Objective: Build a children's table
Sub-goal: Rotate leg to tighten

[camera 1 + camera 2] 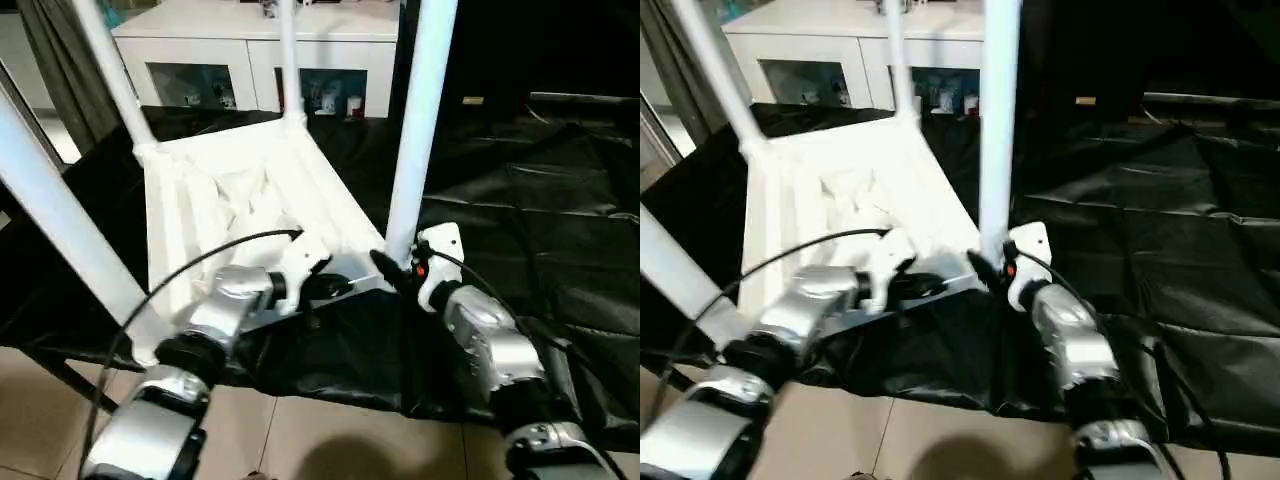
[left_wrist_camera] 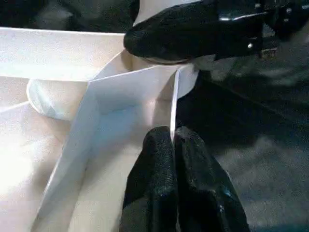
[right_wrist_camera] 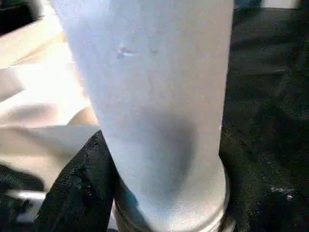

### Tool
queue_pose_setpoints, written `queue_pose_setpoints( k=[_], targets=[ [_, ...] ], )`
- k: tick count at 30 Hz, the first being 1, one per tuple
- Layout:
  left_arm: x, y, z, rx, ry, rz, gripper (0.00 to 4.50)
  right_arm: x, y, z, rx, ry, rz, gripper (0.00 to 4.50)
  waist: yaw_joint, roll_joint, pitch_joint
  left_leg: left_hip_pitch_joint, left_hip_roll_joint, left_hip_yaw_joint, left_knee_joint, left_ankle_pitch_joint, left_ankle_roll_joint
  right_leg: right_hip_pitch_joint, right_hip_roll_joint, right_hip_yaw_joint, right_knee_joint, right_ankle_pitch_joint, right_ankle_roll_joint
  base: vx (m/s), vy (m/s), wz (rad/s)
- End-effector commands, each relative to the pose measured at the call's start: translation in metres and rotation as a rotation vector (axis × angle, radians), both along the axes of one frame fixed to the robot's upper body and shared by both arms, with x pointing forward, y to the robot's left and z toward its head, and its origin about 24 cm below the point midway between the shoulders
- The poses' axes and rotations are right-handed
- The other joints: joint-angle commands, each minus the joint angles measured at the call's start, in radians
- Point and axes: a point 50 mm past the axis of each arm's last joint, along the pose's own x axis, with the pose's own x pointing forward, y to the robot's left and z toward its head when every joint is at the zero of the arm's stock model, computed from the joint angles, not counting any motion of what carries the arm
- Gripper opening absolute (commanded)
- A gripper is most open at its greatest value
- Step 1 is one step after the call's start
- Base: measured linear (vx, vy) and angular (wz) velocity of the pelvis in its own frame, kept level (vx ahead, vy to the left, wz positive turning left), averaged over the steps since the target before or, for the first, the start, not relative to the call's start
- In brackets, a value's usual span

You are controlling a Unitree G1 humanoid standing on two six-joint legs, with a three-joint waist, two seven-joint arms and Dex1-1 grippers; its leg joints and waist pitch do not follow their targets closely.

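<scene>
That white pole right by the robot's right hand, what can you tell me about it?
The pole is one leg of the upside-down table top: a smooth, round, white plastic-looking tube, standing nearly upright with its foot in the near corner socket. Its upper end runs out of the picture. The right gripper touches it low down, just above the socket. Three similar legs rise from the other corners.

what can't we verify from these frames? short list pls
- Tops of the four long white tubular legs: cut off by the picture edges in both eye views.
- Socket joint under the right gripper: right wrist view is too close; the leg hides it.
- Small items behind the white cabinet's glass doors: too small to identify.
- Part of the near edge of the square white ribbed table top: the left forearm covers it.
</scene>
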Motion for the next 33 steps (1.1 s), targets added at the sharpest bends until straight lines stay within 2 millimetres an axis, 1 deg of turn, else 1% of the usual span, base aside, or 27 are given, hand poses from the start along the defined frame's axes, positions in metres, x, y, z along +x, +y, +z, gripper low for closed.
queue_pose_setpoints(
  k=[1, 2, 3, 7, 8, 9, 11, 12, 14, 15, 16, 17, 18, 19, 20, 21, 22, 24, 25, 26, 27, 28, 29, 30, 31, 32, 33],
  targets=[
    [0.008, -0.019, 0.018, -0.097, -0.058, 0.038, 0.00, -0.016, 0.029, -0.028, -0.061, 0.113, 0.117, 2.65, -0.006, -0.018, -0.046, 0.028, 0.022, -0.022, -0.079, -0.386, -0.018, 0.020, -0.044, 0.023, -0.103, -0.426, -0.142, 0.000, 0.000, 0.00],
    [0.007, -0.022, 0.018, -0.101, -0.053, 0.009, 0.00, -0.017, 0.035, -0.024, -0.010, 0.102, 0.178, 2.99, -0.005, -0.014, -0.049, 0.024, 0.022, -0.022, -0.080, -0.363, -0.010, 0.025, -0.045, 0.023, -0.101, -0.389, -0.146, 0.000, 0.000, 0.00],
    [0.006, -0.022, 0.018, -0.101, -0.050, -0.011, 0.00, -0.018, 0.036, -0.022, 0.020, 0.102, 0.201, 3.34, -0.004, -0.015, -0.051, 0.020, 0.023, -0.021, -0.081, -0.340, 0.008, 0.028, -0.043, 0.023, -0.098, -0.337, -0.158, 0.000, 0.000, 0.00],
    [0.006, -0.017, 0.018, -0.092, -0.045, -0.032, 0.00, -0.018, 0.035, -0.018, 0.015, 0.090, 0.262, 3.45, -0.002, -0.013, -0.053, 0.018, 0.024, -0.020, -0.079, -0.322, 0.021, 0.030, -0.043, 0.022, -0.093, -0.287, -0.178, 0.000, 0.000, 0.00],
    [0.005, -0.011, 0.017, -0.081, -0.034, -0.065, 0.00, -0.019, 0.029, -0.013, 0.005, 0.058, 0.318, 3.45, -0.001, -0.017, -0.052, 0.019, 0.024, -0.018, -0.079, -0.319, 0.024, 0.031, -0.044, 0.022, -0.094, -0.289, -0.184, 0.000, 0.000, 0.00],
    [0.004, -0.010, 0.017, -0.080, -0.032, -0.071, 0.00, -0.019, 0.029, -0.012, 0.005, 0.054, 0.327, 3.45, 0.002, -0.016, -0.055, 0.018, 0.024, -0.018, -0.076, -0.308, 0.029, 0.034, -0.045, 0.022, -0.091, -0.282, -0.187, 0.000, 0.000, 0.00],
    [0.001, -0.001, 0.015, -0.060, -0.011, -0.130, 0.00, -0.021, 0.021, -0.006, 0.005, 0.031, 0.411, 3.45, 0.006, -0.017, -0.055, 0.017, 0.025, -0.017, -0.076, -0.298, 0.039, 0.035, -0.045, 0.021, -0.092, -0.276, -0.188, 0.000, 0.000, 0.00],
    [-0.003, 0.005, 0.014, -0.042, 0.006, -0.177, 0.00, -0.023, 0.015, -0.002, 0.004, 0.023, 0.480, 3.45, 0.010, -0.019, -0.057, 0.014, 0.026, -0.015, -0.072, -0.271, 0.055, 0.037, -0.045, 0.021, -0.087, -0.239, -0.195, 0.000, 0.000, 0.00],
    [-0.005, 0.009, 0.014, -0.035, 0.015, -0.205, 0.00, -0.024, 0.011, 0.001, 0.001, 0.021, 0.514, 3.45, 0.009, -0.018, -0.058, 0.009, 0.027, -0.016, -0.071, -0.244, 0.065, 0.040, -0.045, 0.020, -0.080, -0.202, -0.207, 0.000, 0.000, 0.00],
    [-0.008, 0.016, 0.014, -0.028, 0.033, -0.254, 0.00, -0.027, 0.004, 0.005, 0.004, 0.020, 0.576, 3.45, 0.009, -0.016, -0.061, 0.009, 0.029, -0.015, -0.067, -0.215, 0.077, 0.040, -0.043, 0.017, -0.074, -0.148, -0.229, 0.000, 0.000, 0.00],
    [-0.009, 0.016, 0.014, -0.027, 0.034, -0.257, 0.00, -0.027, 0.004, 0.005, 0.004, 0.020, 0.579, 3.45, 0.009, -0.016, -0.063, 0.008, 0.029, -0.015, -0.064, -0.201, 0.082, 0.042, -0.043, 0.016, -0.070, -0.122, -0.236, 0.000, 0.000, 0.00],
    [-0.012, 0.022, 0.014, -0.021, 0.051, -0.296, 0.00, -0.029, -0.001, 0.008, 0.005, 0.024, 0.625, 3.45, 0.010, -0.014, -0.064, 0.008, 0.029, -0.015, -0.063, -0.186, 0.088, 0.042, -0.042, 0.016, -0.067, -0.094, -0.243, 0.063, 0.004, -0.02],
    [-0.014, 0.026, 0.015, -0.020, 0.067, -0.328, 0.00, -0.030, -0.006, 0.010, -0.003, 0.028, 0.655, 3.45, 0.010, -0.014, -0.067, 0.007, 0.029, -0.014, -0.058, -0.154, 0.104, 0.042, -0.040, 0.015, -0.058, -0.027, -0.260, 0.000, 0.000, 0.00],
    [-0.015, 0.028, 0.015, -0.020, 0.074, -0.341, 0.00, -0.031, -0.007, 0.010, -0.007, 0.030, 0.667, 3.45, 0.010, -0.014, -0.067, 0.007, 0.028, -0.013, -0.056, -0.141, 0.113, 0.041, -0.039, 0.014, -0.057, -0.001, -0.269, 0.000, 0.000, 0.00],
    [-0.017, 0.031, 0.015, -0.021, 0.087, -0.364, 0.00, -0.032, -0.010, 0.011, -0.014, 0.034, 0.688, 3.45, 0.011, -0.013, -0.072, 0.008, 0.029, -0.013, -0.050, -0.117, 0.128, 0.041, -0.038, 0.014, -0.049, 0.059, -0.286, 0.000, 0.000, 0.00],
    [-0.019, 0.035, 0.016, -0.021, 0.100, -0.388, 0.00, -0.033, -0.014, 0.012, -0.028, 0.037, 0.708, 3.45, 0.013, -0.013, -0.072, 0.008, 0.029, -0.012, -0.048, -0.104, 0.138, 0.041, -0.038, 0.013, -0.046, 0.093, -0.298, 0.000, 0.000, 0.00],
    [-0.021, 0.038, 0.017, -0.019, 0.109, -0.406, 0.00, -0.034, -0.016, 0.012, -0.036, 0.040, 0.724, 3.45, 0.015, -0.013, -0.075, 0.008, 0.029, -0.011, -0.043, -0.086, 0.152, 0.040, -0.038, 0.012, -0.042, 0.122, -0.305, 0.000, 0.000, 0.00],
    [-0.023, 0.046, 0.018, -0.010, 0.130, -0.427, 0.00, -0.036, -0.021, 0.014, -0.059, 0.034, 0.758, 3.45, 0.018, -0.011, -0.074, 0.008, 0.031, -0.010, -0.042, -0.081, 0.162, 0.037, -0.038, 0.011, -0.041, 0.122, -0.307, 0.000, 0.000, 0.00],
    [-0.023, 0.046, 0.018, -0.010, 0.130, -0.427, 0.00, -0.036, -0.021, 0.014, -0.059, 0.034, 0.758, 3.45, 0.021, -0.011, -0.072, 0.008, 0.032, -0.010, -0.042, -0.092, 0.160, 0.035, -0.039, 0.011, -0.043, 0.103, -0.307, 0.000, 0.000, 0.00],
    [-0.023, 0.048, 0.018, -0.008, 0.134, -0.431, 0.00, -0.037, -0.022, 0.014, -0.064, 0.030, 0.765, 3.45, 0.024, -0.010, -0.069, 0.009, 0.033, -0.010, -0.046, -0.120, 0.147, 0.034, -0.039, 0.012, -0.047, 0.050, -0.303, 0.000, 0.000, 0.00],
    [-0.024, 0.050, 0.019, -0.007, 0.139, -0.435, 0.00, -0.037, -0.022, 0.015, -0.065, 0.025, 0.774, 3.45, 0.026, -0.010, -0.066, 0.012, 0.035, -0.010, -0.050, -0.156, 0.127, 0.033, -0.040, 0.013, -0.051, 0.000, -0.298, 0.000, 0.000, 0.00],
    [-0.024, 0.051, 0.019, -0.008, 0.144, -0.435, 0.00, -0.037, -0.023, 0.015, -0.060, 0.024, 0.783, 3.29, 0.025, -0.010, -0.062, 0.013, 0.036, -0.011, -0.056, -0.196, 0.106, 0.032, -0.041, 0.014, -0.056, -0.052, -0.292, 0.000, 0.000, 0.00],
    [-0.025, 0.052, 0.019, -0.010, 0.148, -0.437, 0.00, -0.038, -0.022, 0.016, -0.050, 0.026, 0.793, 3.19, 0.025, -0.011, -0.061, 0.013, 0.036, -0.011, -0.056, -0.209, 0.097, 0.032, -0.042, 0.014, -0.058, -0.072, -0.286, 0.000, 0.000, 0.00],
    [-0.026, 0.053, 0.020, -0.011, 0.152, -0.439, 0.00, -0.039, -0.022, 0.016, -0.043, 0.029, 0.802, 3.11, 0.024, -0.010, -0.059, 0.015, 0.038, -0.012, -0.062, -0.238, 0.076, 0.033, -0.043, 0.016, -0.061, -0.114, -0.277, 0.000, 0.000, 0.00],
    [-0.026, 0.053, 0.019, -0.015, 0.151, -0.435, 0.00, -0.040, -0.021, 0.016, -0.029, 0.034, 0.807, 3.08, 0.025, 0.006, -0.059, 0.015, 0.037, -0.015, -0.063, -0.247, 0.068, 0.032, -0.044, 0.016, -0.061, -0.123, -0.274, 0.000, 0.000, 0.00],
    [-0.026, 0.052, 0.019, -0.019, 0.149, -0.432, 0.00, -0.041, -0.019, 0.016, -0.017, 0.039, 0.811, 2.97, 0.021, 0.000, -0.057, 0.015, 0.037, -0.013, -0.066, -0.260, 0.063, 0.032, -0.041, 0.016, -0.066, -0.129, -0.269, 0.000, 0.000, 0.00],
    [-0.027, 0.052, 0.019, -0.021, 0.149, -0.431, 0.00, -0.042, -0.018, 0.015, -0.012, 0.042, 0.813, 2.82, 0.021, -0.005, -0.058, 0.016, 0.036, -0.013, -0.065, -0.261, 0.056, 0.033, -0.041, 0.017, -0.064, -0.124, -0.268, 0.000, 0.000, 0.00]
  ],
)
